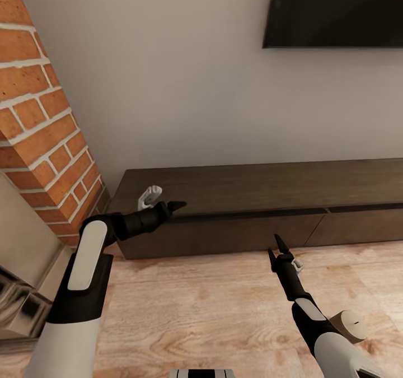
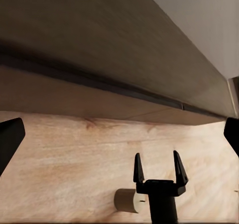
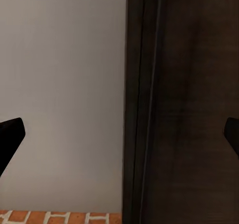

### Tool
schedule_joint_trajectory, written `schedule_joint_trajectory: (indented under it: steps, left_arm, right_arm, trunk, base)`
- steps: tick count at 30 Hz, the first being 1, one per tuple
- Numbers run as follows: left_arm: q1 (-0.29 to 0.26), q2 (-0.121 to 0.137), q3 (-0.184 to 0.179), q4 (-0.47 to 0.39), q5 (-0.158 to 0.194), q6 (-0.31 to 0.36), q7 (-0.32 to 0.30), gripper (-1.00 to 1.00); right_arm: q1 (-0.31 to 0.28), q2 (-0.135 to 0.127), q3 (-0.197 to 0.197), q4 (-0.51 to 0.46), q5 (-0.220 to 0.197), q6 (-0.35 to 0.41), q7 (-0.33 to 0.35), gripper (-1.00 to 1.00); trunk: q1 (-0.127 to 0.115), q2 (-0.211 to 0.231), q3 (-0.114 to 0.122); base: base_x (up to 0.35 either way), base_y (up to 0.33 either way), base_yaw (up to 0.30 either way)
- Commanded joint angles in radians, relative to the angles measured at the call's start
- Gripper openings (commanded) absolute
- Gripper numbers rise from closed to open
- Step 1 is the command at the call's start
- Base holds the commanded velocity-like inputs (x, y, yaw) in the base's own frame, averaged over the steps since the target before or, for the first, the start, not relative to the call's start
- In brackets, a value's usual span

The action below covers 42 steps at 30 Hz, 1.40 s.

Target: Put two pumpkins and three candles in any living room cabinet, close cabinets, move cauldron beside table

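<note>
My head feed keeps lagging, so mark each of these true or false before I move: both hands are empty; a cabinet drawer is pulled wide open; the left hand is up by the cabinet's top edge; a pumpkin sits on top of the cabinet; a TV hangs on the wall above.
1. Both hands are empty. True: the left hand and right hand are open with nothing between the fingers.
2. A cabinet drawer is pulled wide open. False: the drawer fronts look flush, with no interior showing.
3. The left hand is by the cabinet's top front edge. True.
4. A pumpkin sits on the cabinet. False: the visible top is bare.
5. A TV hangs on the wall above. True.
</note>
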Motion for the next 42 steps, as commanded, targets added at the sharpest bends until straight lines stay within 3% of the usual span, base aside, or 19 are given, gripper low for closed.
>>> schedule_joint_trajectory:
  steps: [1, 9, 15, 21, 30, 35, 42]
  left_arm:
    - [0.001, 0.000, -0.001, 0.000, 0.000, 0.002, 0.000, 1.00]
    - [0.005, -0.002, -0.007, 0.000, 0.000, 0.006, -0.001, 1.00]
    - [0.006, -0.002, -0.008, 0.000, 0.000, 0.007, -0.002, 1.00]
    - [0.007, -0.002, -0.010, 0.000, 0.000, 0.007, -0.001, 1.00]
    - [0.012, -0.002, -0.010, 0.000, 0.000, 0.007, -0.001, 1.00]
    - [0.011, -0.003, -0.011, 0.000, 0.000, 0.007, -0.001, 1.00]
    - [0.011, -0.004, -0.012, 0.000, 0.000, 0.007, -0.001, 1.00]
  right_arm:
    - [0.000, 0.000, 0.000, 0.000, 0.000, 0.000, -0.001, 1.00]
    - [-0.001, -0.001, 0.001, 0.013, 0.001, 0.002, -0.021, 1.00]
    - [-0.005, 0.000, 0.000, 0.031, -0.001, 0.003, -0.106, 1.00]
    - [-0.007, -0.002, 0.000, 0.034, -0.005, 0.002, -0.126, 1.00]
    - [-0.008, -0.003, -0.001, 0.030, -0.006, 0.002, -0.125, 1.00]
    - [-0.008, -0.004, -0.001, 0.029, -0.006, 0.003, -0.088, 1.00]
    - [-0.008, -0.006, -0.002, 0.030, -0.007, 0.006, -0.054, 1.00]
  trunk:
    - [0.000, 0.000, 0.000]
    - [0.000, 0.000, 0.000]
    - [0.000, 0.000, 0.000]
    - [0.000, 0.000, 0.000]
    - [0.000, 0.000, 0.000]
    - [0.000, 0.000, 0.000]
    - [0.003, -0.001, -0.023]
  base:
    - [0.000, 0.000, 0.000]
    - [0.000, 0.000, 0.000]
    - [0.038, 0.008, 0.000]
    - [0.219, 0.104, 0.000]
    - [0.159, 0.062, 0.000]
    - [0.018, 0.007, 0.000]
    - [0.004, 0.001, 0.000]
